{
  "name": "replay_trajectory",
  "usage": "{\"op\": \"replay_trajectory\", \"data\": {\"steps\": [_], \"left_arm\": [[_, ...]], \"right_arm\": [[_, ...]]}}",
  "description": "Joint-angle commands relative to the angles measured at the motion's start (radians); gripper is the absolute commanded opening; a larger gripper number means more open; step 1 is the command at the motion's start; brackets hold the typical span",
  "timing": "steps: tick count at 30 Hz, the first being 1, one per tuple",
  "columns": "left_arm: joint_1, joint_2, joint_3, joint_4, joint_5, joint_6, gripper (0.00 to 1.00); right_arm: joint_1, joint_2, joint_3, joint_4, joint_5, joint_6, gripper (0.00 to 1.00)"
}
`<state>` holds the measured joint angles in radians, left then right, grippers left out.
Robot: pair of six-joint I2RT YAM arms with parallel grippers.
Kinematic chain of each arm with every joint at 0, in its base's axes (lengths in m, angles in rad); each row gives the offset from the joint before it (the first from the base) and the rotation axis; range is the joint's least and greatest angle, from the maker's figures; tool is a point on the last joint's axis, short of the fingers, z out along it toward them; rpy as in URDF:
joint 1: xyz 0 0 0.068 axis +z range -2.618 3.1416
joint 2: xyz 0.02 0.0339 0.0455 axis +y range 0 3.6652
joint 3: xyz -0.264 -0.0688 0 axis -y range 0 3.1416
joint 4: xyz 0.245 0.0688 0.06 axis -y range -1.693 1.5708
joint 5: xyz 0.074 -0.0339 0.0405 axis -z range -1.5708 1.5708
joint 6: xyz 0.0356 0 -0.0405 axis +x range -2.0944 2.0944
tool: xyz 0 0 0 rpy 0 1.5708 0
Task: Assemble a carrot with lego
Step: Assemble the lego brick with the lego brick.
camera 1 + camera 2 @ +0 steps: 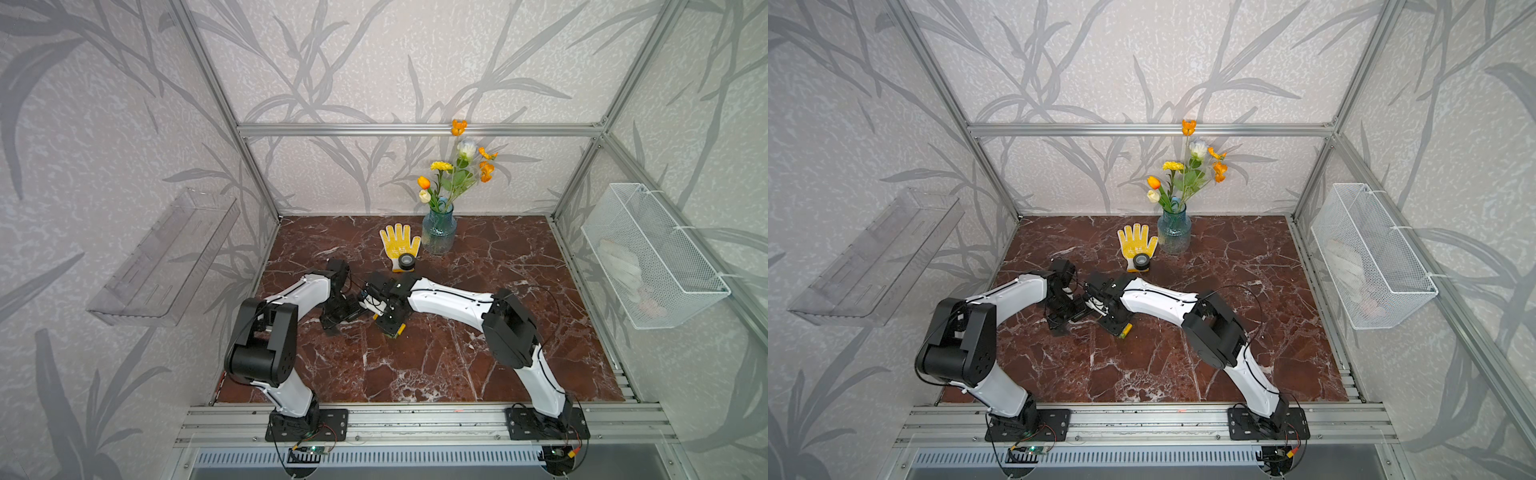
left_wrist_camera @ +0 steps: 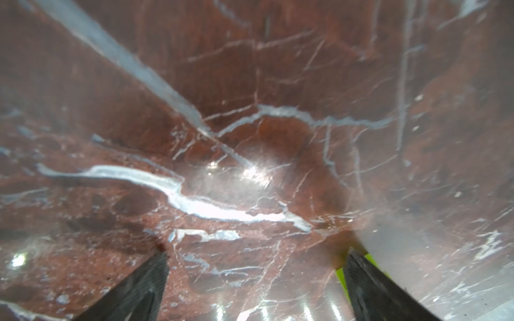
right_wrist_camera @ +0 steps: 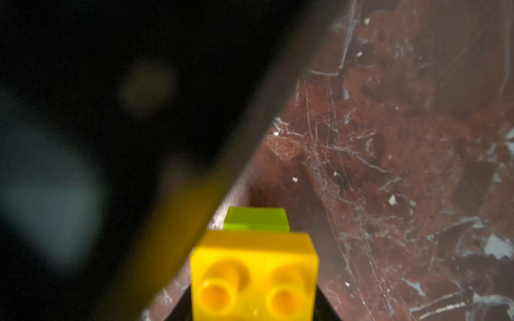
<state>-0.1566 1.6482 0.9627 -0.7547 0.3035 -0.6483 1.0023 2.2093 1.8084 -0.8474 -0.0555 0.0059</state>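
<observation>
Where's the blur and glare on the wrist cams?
Left wrist view: soft all over, bright glare on the glossy red-brown marble tabletop, milky haze in one corner. Right wrist view: yellow studded plastic brick fairly sharp, a dark out-of-focus shape fills half.

two arms (image 1: 307,291) (image 1: 449,299), one glove (image 1: 399,243), one tape roll (image 1: 406,262), one vase (image 1: 438,235), two bricks (image 3: 254,266) (image 3: 256,219) showing.

in a top view the right gripper (image 1: 390,323) hides most of the carrot (image 1: 400,331), only a yellow edge showing. in the right wrist view a blurred black mass (image 3: 111,105) blocks much, and the yellow brick (image 3: 254,273) is cut off at the edge.
</observation>
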Motion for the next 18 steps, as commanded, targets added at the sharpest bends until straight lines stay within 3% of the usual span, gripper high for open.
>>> {"op": "replay_trajectory", "data": {"steps": [1, 7, 11, 18], "left_arm": [[0.005, -0.035, 0.026, -0.019, 0.026, 0.010, 1.00], [0.006, -0.038, 0.029, -0.025, 0.027, 0.010, 1.00], [0.008, -0.038, 0.034, -0.041, 0.023, 0.018, 1.00], [0.026, -0.057, 0.062, -0.074, 0.014, 0.027, 1.00]], "right_arm": [[0.000, 0.009, -0.023, -0.063, 0.041, 0.006, 0.50], [0.000, -0.005, 0.007, -0.085, 0.043, -0.004, 0.51], [0.001, -0.014, 0.018, -0.100, 0.051, -0.018, 0.61], [0.000, -0.029, 0.035, -0.125, 0.044, -0.052, 0.62]]}}
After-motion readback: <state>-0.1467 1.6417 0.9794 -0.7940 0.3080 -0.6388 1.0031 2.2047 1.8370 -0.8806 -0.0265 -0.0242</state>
